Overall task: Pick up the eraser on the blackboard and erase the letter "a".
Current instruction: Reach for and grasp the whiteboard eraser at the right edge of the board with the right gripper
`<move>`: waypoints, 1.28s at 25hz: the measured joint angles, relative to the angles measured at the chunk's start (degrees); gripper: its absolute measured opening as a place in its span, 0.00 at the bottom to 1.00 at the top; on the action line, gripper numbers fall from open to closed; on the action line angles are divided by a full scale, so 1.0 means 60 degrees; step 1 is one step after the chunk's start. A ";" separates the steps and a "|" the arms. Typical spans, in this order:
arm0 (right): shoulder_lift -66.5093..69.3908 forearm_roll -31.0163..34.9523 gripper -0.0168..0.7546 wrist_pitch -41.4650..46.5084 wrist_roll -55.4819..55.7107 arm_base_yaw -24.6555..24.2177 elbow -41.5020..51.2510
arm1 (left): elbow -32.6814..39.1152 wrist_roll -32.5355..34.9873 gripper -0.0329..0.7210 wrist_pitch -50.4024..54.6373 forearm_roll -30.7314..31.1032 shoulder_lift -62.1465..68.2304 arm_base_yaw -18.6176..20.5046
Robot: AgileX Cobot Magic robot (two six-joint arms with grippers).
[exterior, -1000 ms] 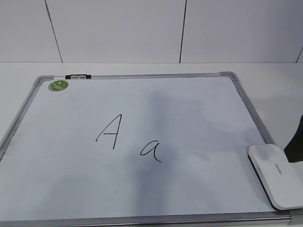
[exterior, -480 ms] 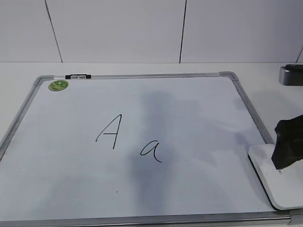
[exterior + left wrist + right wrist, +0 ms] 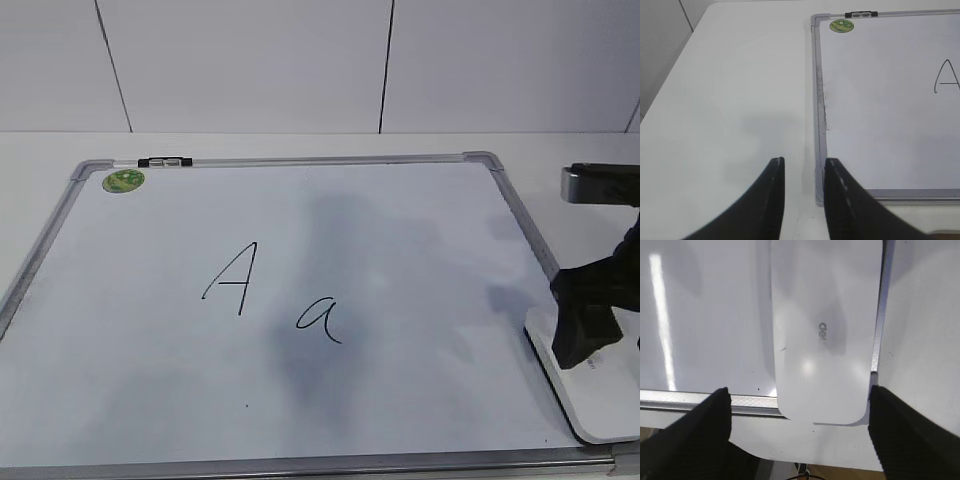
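Your blackboard [image 3: 420, 240] is lying flat on the table [image 3: 730, 90], with the letter "a" [image 3: 319, 319] sitting near its middle, right of the capital "A" [image 3: 231, 279]. The eraser [image 3: 825, 330] is resting on the board's near right corner. Your right gripper [image 3: 800, 412] is hovering over it, spread wide. Your left gripper [image 3: 804, 172] is holding narrow, off the board's left edge.

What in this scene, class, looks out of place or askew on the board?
The eraser lies askew at the blackboard's bottom right corner, overhanging the frame instead of resting fully on the white surface. A faint grey smudge darkens the area around the letter "a"; it may be only a shadow. Nothing looks damaged or spilled.
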 joint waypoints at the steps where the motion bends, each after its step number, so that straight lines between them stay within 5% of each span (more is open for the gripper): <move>1: 0.0086 0.0000 0.88 -0.0041 0.0041 0.0000 0.0000 | 0.0000 0.0000 0.29 0.0000 0.0000 0.0000 0.0000; 32: 0.1402 -0.0741 0.88 -0.1067 0.0887 0.0022 -0.0019 | 0.0000 0.0000 0.29 0.0000 0.0000 0.0000 0.0000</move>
